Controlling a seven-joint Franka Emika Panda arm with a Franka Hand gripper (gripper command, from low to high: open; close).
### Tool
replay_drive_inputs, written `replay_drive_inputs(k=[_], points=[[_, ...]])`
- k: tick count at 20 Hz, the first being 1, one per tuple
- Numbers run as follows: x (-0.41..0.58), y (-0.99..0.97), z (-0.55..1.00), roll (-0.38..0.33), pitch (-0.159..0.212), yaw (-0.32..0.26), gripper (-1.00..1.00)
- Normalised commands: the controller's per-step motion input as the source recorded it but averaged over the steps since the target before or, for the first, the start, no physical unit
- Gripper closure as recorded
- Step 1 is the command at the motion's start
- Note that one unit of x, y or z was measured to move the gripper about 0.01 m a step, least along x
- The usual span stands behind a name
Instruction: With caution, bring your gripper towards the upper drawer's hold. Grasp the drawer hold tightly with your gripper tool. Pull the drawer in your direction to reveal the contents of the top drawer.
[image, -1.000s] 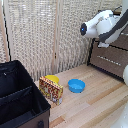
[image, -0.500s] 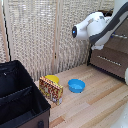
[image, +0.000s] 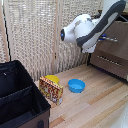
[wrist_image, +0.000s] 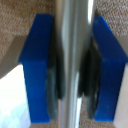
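Gripper (wrist_image: 73, 70) was clamped on the drawer hold (wrist_image: 74, 50), blue fingertips (wrist_image: 36, 70) at 9 and 3 o'clock of the bar. Top drawer (image: 117, 36) sat at 3 o'clock in exterior view.

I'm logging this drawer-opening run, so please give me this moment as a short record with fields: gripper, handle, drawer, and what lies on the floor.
gripper: the gripper has its blue fingertips on either side of the drawer hold, closed against it
drawer hold: silver bar, running between the two pads in the wrist view; largely hidden by the arm in the exterior view
top drawer: the top drawer is dark brown; whether it is pulled out cannot be told
lower drawer: lower drawer with its own silver bar
floor: blue bowl, red-and-yellow box, black case
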Motion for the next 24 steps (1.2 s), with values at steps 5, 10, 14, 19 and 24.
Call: replay_drive_inputs(k=[5,10,14,19,24], points=[[0.167,0.35,-0.09,0.001,0.000,-0.051,-1.00],[0.199,0.00,0.09,-0.034,0.000,-0.020,-1.00],[0.270,0.04,0.05,-0.001,0.009,-0.017,-1.00],[0.409,0.45,-0.02,0.003,0.036,-0.002,-1.00],[0.332,0.71,-0.09,-0.005,0.034,0.014,-1.00]])
